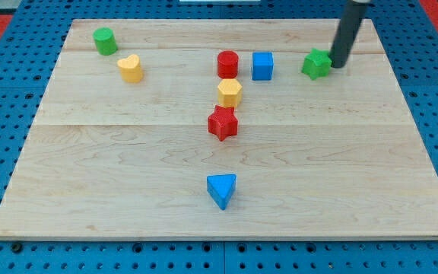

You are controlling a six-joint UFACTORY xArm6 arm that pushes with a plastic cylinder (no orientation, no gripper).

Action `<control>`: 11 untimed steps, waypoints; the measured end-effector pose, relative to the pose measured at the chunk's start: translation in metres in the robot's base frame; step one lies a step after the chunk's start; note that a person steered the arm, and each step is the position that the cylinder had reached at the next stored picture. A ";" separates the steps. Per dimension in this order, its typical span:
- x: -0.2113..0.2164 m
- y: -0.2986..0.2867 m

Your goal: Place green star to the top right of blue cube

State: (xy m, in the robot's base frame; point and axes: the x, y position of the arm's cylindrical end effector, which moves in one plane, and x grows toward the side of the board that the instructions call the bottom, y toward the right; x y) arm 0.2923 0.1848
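Observation:
The green star [316, 64] lies near the view's top right of the wooden board [128, 175]. The blue cube [262, 65] sits to its left, about level with it, a gap between them. My tip [338, 64] rests on the board just right of the green star, close to or touching its right side. The dark rod rises from there to the view's top edge.
A red cylinder [227, 63] stands just left of the blue cube. Below it are a yellow hexagon [230, 93] and a red star [223, 122]. A blue triangle [221, 189] lies lower centre. A yellow heart [130, 68] and green cylinder [105, 41] sit top left.

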 end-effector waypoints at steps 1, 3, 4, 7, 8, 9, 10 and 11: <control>-0.003 -0.028; 0.051 -0.026; 0.078 -0.027; -0.011 -0.090; -0.044 -0.105; -0.032 -0.111; -0.010 -0.093; 0.002 -0.107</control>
